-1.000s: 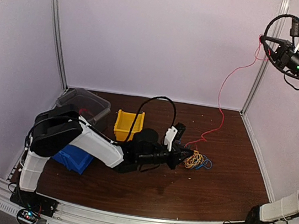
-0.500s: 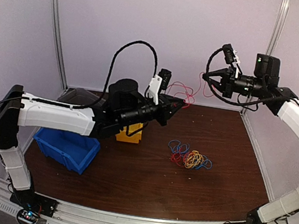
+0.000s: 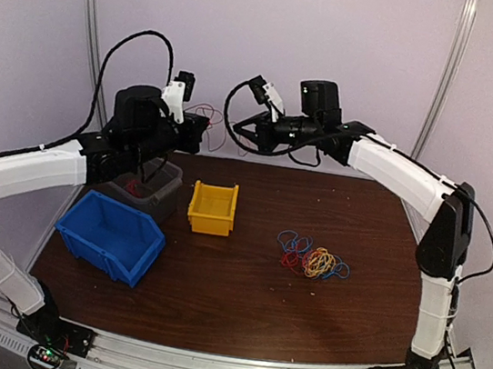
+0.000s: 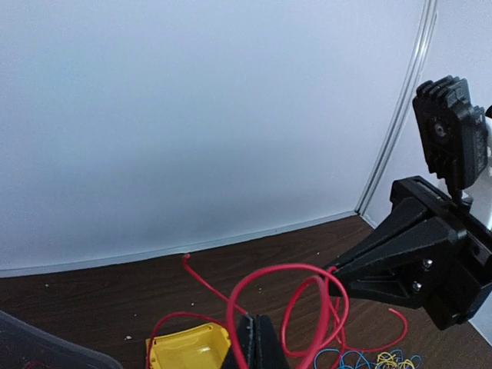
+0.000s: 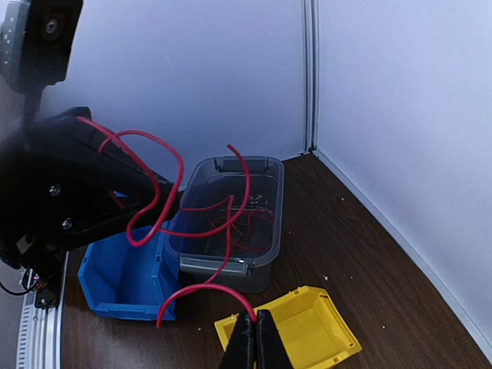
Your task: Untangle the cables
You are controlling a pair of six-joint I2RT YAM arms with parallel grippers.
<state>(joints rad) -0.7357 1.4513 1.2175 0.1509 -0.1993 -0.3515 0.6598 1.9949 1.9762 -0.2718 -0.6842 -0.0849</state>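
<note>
1. The left gripper (image 4: pixel 256 340) has its fingers pressed together on a red cable (image 4: pixel 296 266), which is pinched at their tips in the left wrist view.
2. The right gripper (image 5: pixel 252 335) is closed in the same way. The red cable runs into its fingertips and curls up from there towards the left gripper.
3. From above, both grippers are raised over the back left of the table (image 3: pixel 239 303). They face each other, near but not touching, with the red cable in loose loops between them.
4. In the right wrist view those loops show in front of the grey bin (image 5: pixel 196 265). Whether they touch it cannot be told.
5. The bundle of cables (image 3: pixel 314 261) lies on the table right of centre as a small heap of blue, red and yellow-orange loops. It is well apart from both grippers.
6. The grey bin holds thin red wires (image 5: pixel 238 227).
7. A yellow bin (image 3: pixel 213 208) stands just right of the grey bin.
8. A blue bin (image 3: pixel 111 235) sits just in front of the grey bin, nearer the left arm's base.
</note>
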